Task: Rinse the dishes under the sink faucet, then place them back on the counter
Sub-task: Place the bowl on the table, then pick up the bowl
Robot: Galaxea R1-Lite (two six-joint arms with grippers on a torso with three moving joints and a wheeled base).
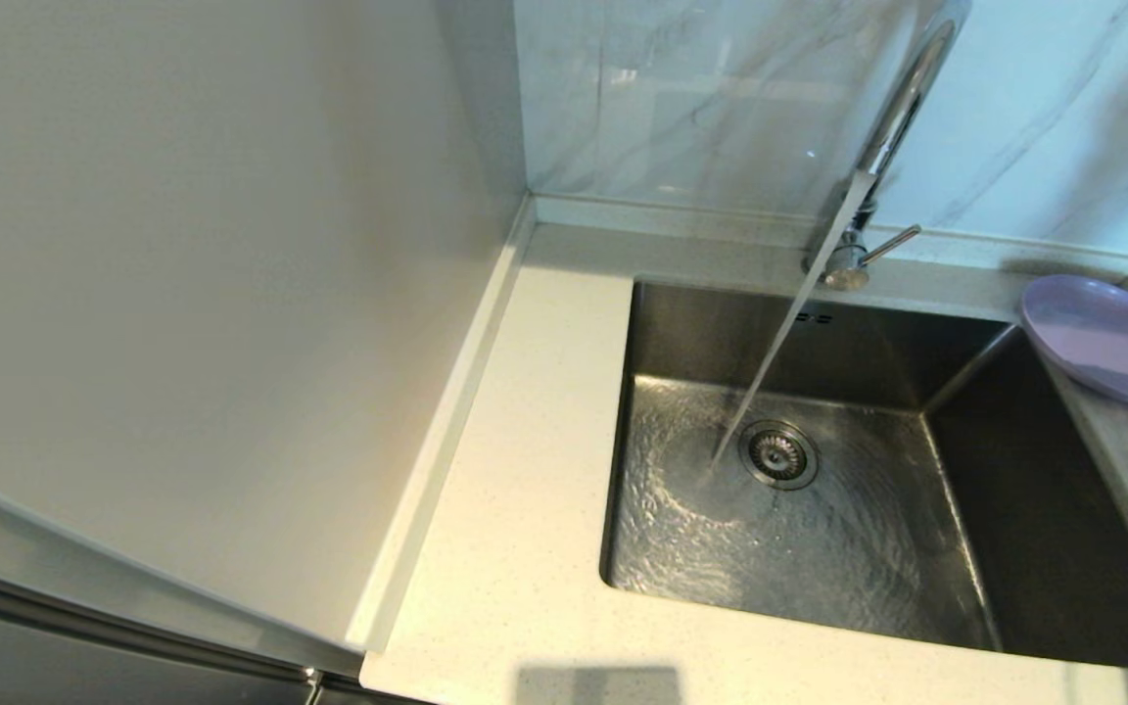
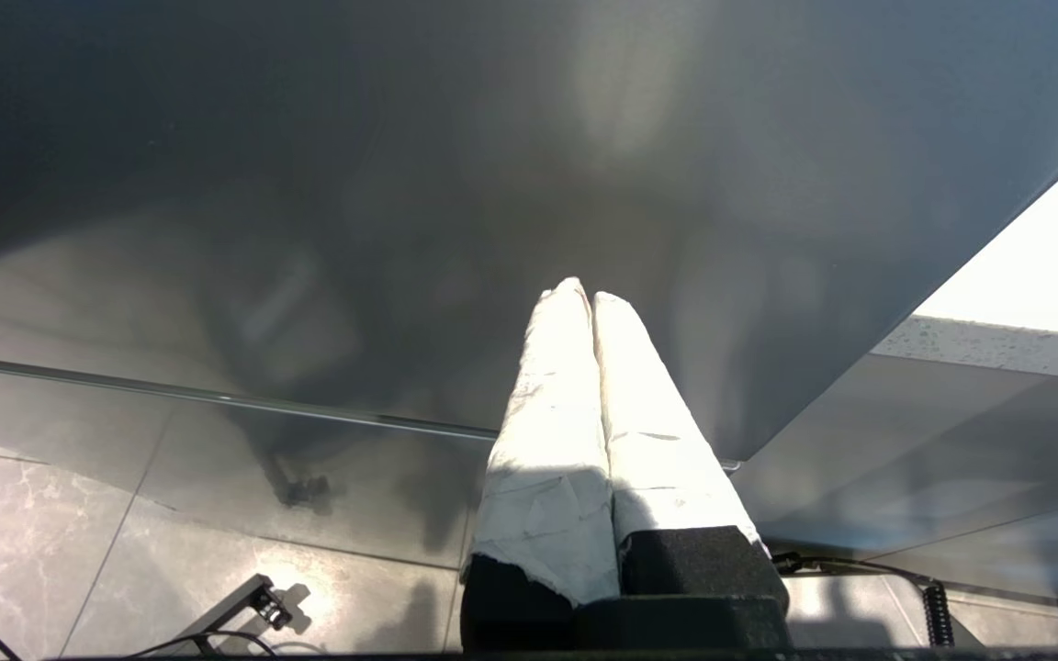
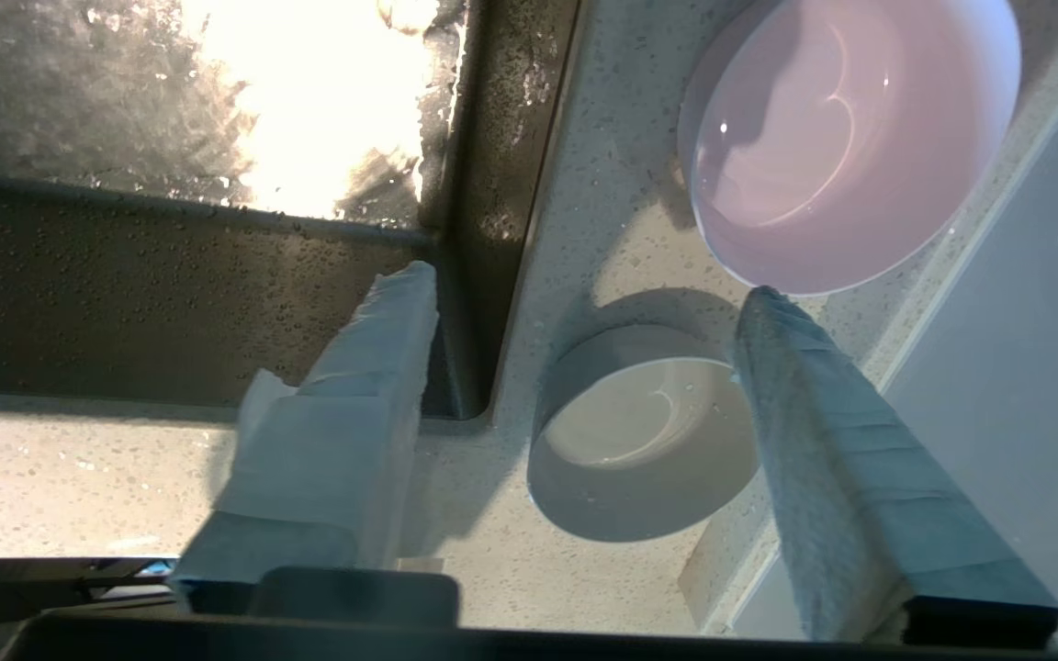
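Water runs from the faucet (image 1: 892,117) in a steady slanting stream onto the floor of the sink (image 1: 1034,509), landing just left of the drain strainer (image 1: 778,453). The dishes sit on the narrow strip of counter (image 1: 515,548) along the sink's right edge: the lilac plate (image 1: 1103,338) at the far end, and nearer the robot a pale pink dish (image 3: 846,138), barely showing at the head view's right border. The right wrist view adds a small whitish bowl (image 3: 644,441) nearer still, upright, apparently with a film of water inside. The right gripper (image 3: 584,303) hangs above this strip with its fingers spread wide — one padded finger over the sink's corner, the other over the bowl's outer rim beside the wall, touching neither as far as can be told. The bowl therefore lies between the fingers but off toward the wall-side one, not centred. The left gripper (image 2: 584,298) is parked low beside the cabinet on the left, well apart from the sink, its wrapped fingers pressed together on nothing. The right arm is plainly the nearer one — taking the bowl likely calls for a small shift toward the wall before descending.
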